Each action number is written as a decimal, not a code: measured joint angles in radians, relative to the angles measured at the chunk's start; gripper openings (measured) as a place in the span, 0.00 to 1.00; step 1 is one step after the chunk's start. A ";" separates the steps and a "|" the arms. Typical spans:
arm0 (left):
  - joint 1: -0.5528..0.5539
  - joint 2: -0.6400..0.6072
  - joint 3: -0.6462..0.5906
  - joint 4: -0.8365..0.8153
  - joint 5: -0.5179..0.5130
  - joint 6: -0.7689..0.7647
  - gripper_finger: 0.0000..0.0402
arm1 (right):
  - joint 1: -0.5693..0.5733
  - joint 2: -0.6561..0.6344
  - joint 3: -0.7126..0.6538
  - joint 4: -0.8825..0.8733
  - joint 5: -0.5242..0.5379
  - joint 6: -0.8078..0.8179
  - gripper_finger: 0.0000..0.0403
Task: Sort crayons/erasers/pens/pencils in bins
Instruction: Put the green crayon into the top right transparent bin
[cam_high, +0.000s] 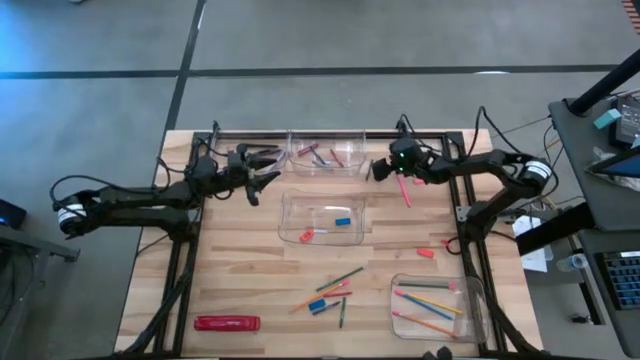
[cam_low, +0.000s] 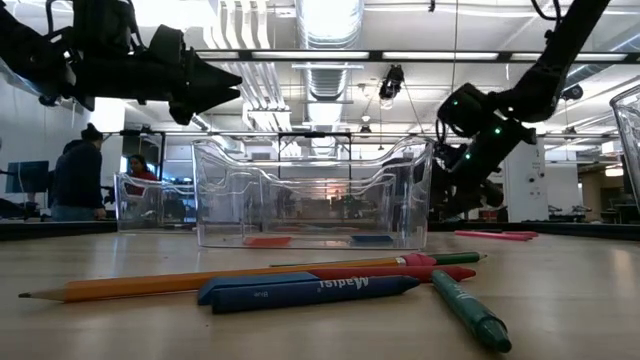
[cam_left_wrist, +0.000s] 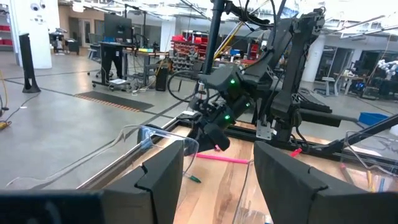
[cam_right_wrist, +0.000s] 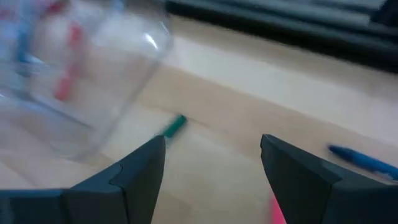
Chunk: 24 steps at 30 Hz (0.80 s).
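My right gripper (cam_high: 378, 170) hangs open over the table's far right part, just right of the far bin (cam_high: 325, 156), which holds red and blue pens. A pink pencil (cam_high: 404, 190) lies flat on the wood beside it, and its end shows at my fingers' base (cam_right_wrist: 273, 208). My left gripper (cam_high: 270, 170) waits open at the far bin's left end, above the table. The middle bin (cam_high: 322, 218) holds a blue eraser (cam_high: 343, 221) and a red one. The near right bin (cam_high: 437, 305) holds several pencils. Loose pens and pencils (cam_high: 330, 295) lie near the front.
A long red flat pack (cam_high: 227, 323) lies at the near left. Two small red erasers (cam_high: 425, 252) sit right of the middle bin. A dark frame rail (cam_high: 330, 131) runs along the far edge. People stand in the room behind the table (cam_low: 78, 170).
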 joint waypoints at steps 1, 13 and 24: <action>0.000 0.000 0.000 0.000 0.000 0.000 0.45 | 0.006 -0.002 -0.023 0.056 -0.001 0.003 0.62; 0.000 0.002 0.000 0.001 -0.007 -0.002 0.45 | 0.041 0.001 -0.108 0.247 0.024 -0.040 0.62; 0.000 0.003 0.000 0.001 -0.009 -0.003 0.45 | 0.054 0.001 -0.108 0.233 0.024 -0.036 0.62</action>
